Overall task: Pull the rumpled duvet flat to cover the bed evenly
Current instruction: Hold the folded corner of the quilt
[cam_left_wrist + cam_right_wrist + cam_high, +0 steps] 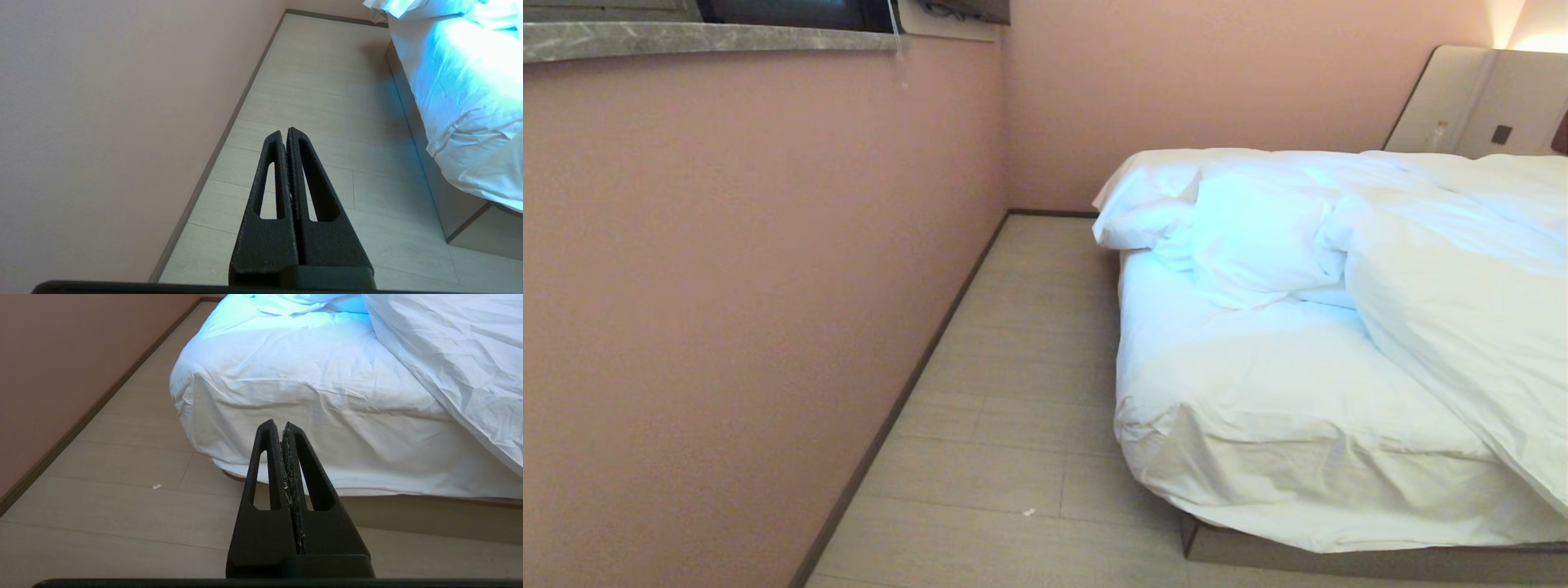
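At three o'clock across the bed (1176, 425), the duvet (1462, 327) is lying bunched, leaving the near-left sheet bare. Left gripper (284, 132) and right gripper (277, 424) are hanging closed, holding nothing; I judge a grab risks pinching the sheet.

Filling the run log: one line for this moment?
puffy white duvet: bunched | left end effector: shut, empty | right end effector: shut, empty
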